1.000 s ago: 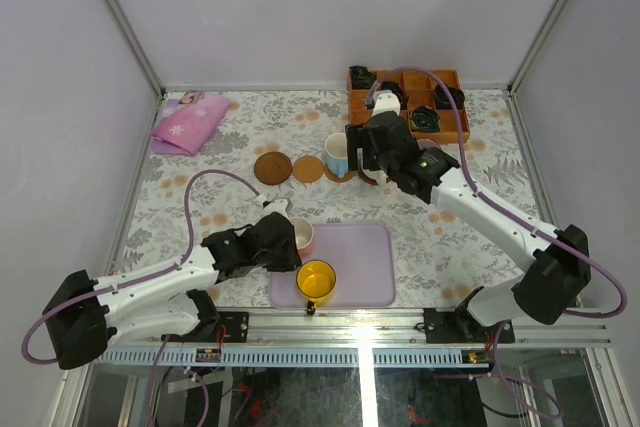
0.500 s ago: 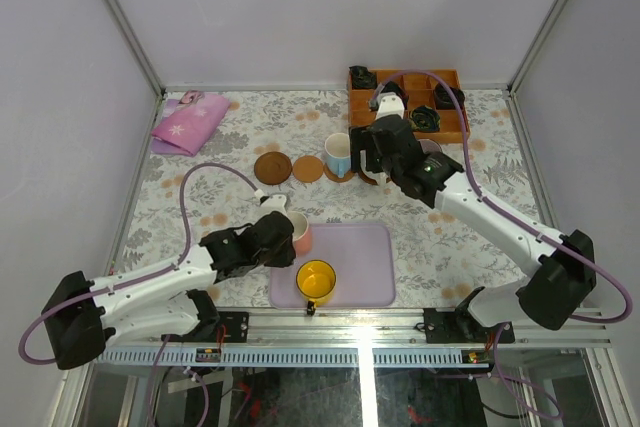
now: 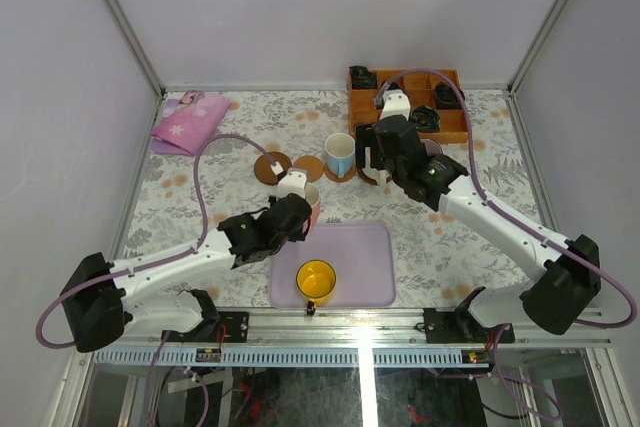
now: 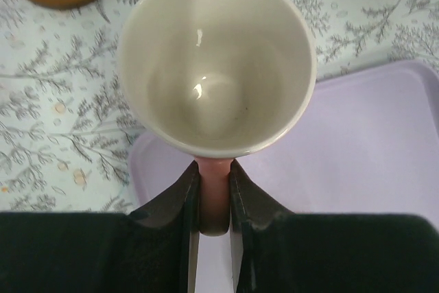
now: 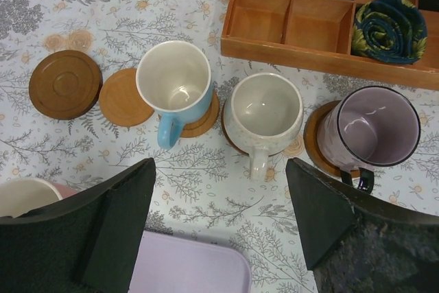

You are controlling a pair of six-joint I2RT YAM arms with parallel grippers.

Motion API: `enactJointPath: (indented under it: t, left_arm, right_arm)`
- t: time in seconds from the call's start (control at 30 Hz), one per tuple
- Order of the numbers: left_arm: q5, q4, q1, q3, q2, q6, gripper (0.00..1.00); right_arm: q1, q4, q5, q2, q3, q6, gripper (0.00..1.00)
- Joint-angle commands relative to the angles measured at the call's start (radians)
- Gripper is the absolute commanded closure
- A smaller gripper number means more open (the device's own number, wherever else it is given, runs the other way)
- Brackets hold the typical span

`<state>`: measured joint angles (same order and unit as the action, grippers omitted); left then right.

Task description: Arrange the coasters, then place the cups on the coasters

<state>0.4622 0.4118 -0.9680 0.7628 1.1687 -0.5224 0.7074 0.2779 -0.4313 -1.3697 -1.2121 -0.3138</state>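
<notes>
Left gripper [image 4: 214, 173] jaws clenched on pink cup [image 4: 216, 60] handle, clear only from wrist, right gripper [image 5: 219, 166] released

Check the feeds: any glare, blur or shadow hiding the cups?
Left wrist: the pink cup fills the upper middle of the frame, sharp, with two small glints inside; the left gripper below it is nearly black. Right wrist: crisp and evenly lit across the light blue cup; its own dark fingers mask the lower corners. Top external: diffuse light, no glare on the table.
</notes>
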Motion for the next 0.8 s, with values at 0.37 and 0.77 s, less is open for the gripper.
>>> enactJointPath:
  t: [0.37, 0.77]
  left_arm:
    - [0.097, -0.687, 0.225, -0.033, 0.117, 0.237, 1.0]
    - [-0.019, -0.841, 0.318, 0.072, 0.329, 0.288, 1.0]
  right_arm:
    - [-0.006, -0.144, -0.085, 0.031, 0.057, 0.078, 0.19]
    - [-0.007, -0.167, -0.109, 0.001, 0.03, 0.122, 0.2]
